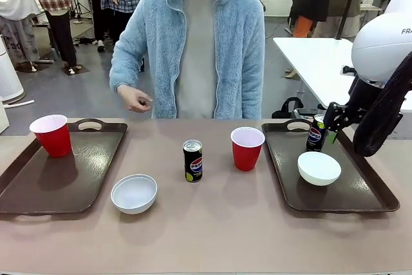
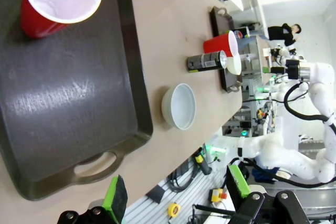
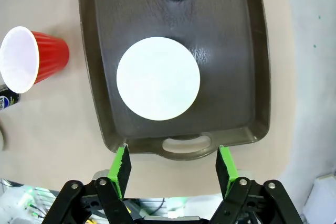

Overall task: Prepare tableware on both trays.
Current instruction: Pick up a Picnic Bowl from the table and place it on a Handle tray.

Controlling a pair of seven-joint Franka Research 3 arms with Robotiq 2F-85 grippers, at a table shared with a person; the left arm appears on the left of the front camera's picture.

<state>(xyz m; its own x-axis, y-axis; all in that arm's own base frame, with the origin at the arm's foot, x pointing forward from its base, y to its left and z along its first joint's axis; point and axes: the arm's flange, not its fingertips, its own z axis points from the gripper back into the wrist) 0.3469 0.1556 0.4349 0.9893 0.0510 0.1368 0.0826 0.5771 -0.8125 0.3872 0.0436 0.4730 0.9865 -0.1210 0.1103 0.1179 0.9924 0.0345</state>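
Green-padded right gripper (image 3: 172, 156) gapes empty above the tray (image 3: 236, 51); left gripper (image 2: 176, 178) likewise wide.

Red cups (image 1: 53, 135), white bowls (image 1: 134, 193), black-and-blue cans (image 1: 192, 160), dark brown trays (image 1: 64, 178), pale blue fleece jacket (image 1: 238, 49).

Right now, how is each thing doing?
left tray: one cup
right tray: bowl and can
left cup: upright, on tray
middle cup: upright, on table
left bowl: empty, on table
right bowl: on tray
middle can: standing, on table
right can: standing, on tray
left gripper: open
right gripper: open
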